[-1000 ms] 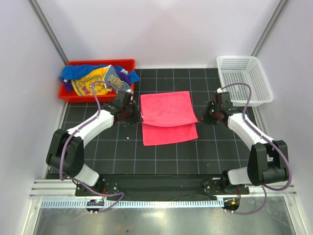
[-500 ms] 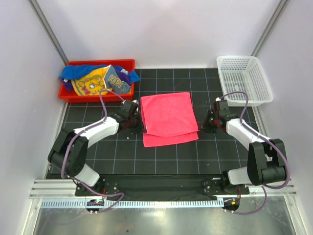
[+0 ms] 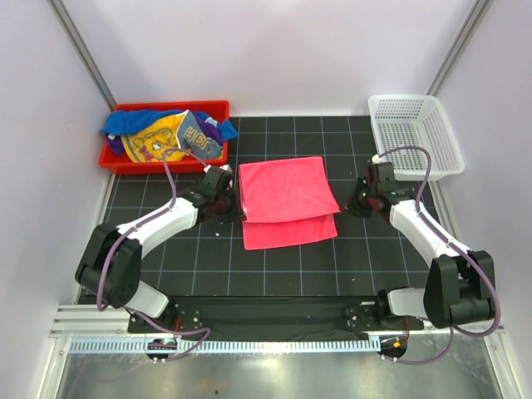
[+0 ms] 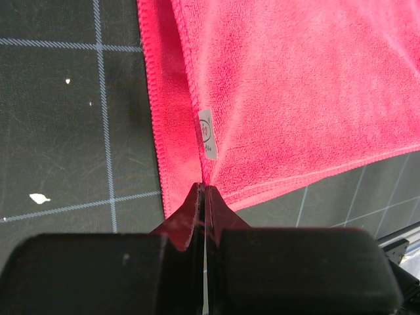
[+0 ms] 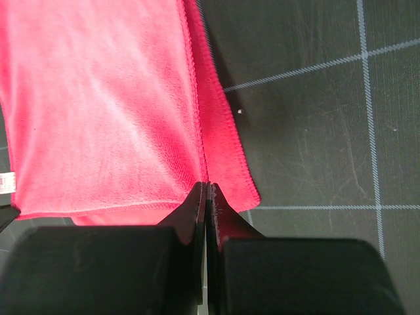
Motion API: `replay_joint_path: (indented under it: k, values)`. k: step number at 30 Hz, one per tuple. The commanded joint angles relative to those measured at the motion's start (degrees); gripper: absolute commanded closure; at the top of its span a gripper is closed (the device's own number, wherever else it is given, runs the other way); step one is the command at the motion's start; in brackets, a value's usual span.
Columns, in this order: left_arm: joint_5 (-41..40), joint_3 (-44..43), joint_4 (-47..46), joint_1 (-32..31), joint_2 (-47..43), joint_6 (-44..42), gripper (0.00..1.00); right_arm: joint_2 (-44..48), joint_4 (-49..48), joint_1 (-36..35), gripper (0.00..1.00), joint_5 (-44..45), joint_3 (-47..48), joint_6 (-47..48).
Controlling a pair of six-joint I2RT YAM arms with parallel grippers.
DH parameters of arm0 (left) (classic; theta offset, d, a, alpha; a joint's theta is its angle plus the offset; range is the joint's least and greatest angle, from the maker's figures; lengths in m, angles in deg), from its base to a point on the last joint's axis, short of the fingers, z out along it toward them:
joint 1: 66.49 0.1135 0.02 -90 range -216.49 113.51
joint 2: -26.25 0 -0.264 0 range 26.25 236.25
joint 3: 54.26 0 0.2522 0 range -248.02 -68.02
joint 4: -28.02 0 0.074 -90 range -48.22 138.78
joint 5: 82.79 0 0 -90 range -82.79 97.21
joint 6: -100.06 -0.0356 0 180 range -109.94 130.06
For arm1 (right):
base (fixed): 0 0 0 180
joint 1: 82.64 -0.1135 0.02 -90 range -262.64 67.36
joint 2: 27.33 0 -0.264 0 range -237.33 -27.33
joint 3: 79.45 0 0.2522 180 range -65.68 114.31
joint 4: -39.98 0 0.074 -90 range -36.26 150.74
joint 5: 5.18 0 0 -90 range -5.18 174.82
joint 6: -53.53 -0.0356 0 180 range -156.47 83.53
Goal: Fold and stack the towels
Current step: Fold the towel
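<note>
A hot pink towel (image 3: 287, 191) lies partly folded on the black grid mat, its upper layer covering most of the lower one. My left gripper (image 3: 237, 209) is shut on the upper layer at the towel's left side; the left wrist view shows the jaws (image 4: 203, 187) pinching the pink cloth (image 4: 295, 98) just below a small white label (image 4: 206, 133). My right gripper (image 3: 346, 204) is shut on the towel's right side, and its tips (image 5: 207, 184) nip the pink cloth (image 5: 98, 98) near the hem. More towels (image 3: 162, 135), blue, yellow and purple, lie heaped in the red bin.
The red bin (image 3: 214, 106) stands at the back left. A white mesh basket (image 3: 416, 133) stands at the back right. A strip of the lower towel layer (image 3: 291, 234) shows nearer the arms' bases.
Both grippers drew the pink towel's upper layer toward the near edge over the lower layer, then eased back a little. Both stayed shut.
</note>
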Motion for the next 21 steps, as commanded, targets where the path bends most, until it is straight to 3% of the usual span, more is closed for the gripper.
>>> replay_joint_path:
  k: [1,21]
  values:
    - [-1.4,-1.9,1.8,0.1,-3.3,-1.1,1.0,3.5,2.1,-0.2,0.99,1.3,2.2,0.8]
    - [2.3,6.1,-4.3,-0.1,-0.1,0.2,1.0,2.7,-2.9,-0.1,0.99,-0.2,-8.5,0.1]
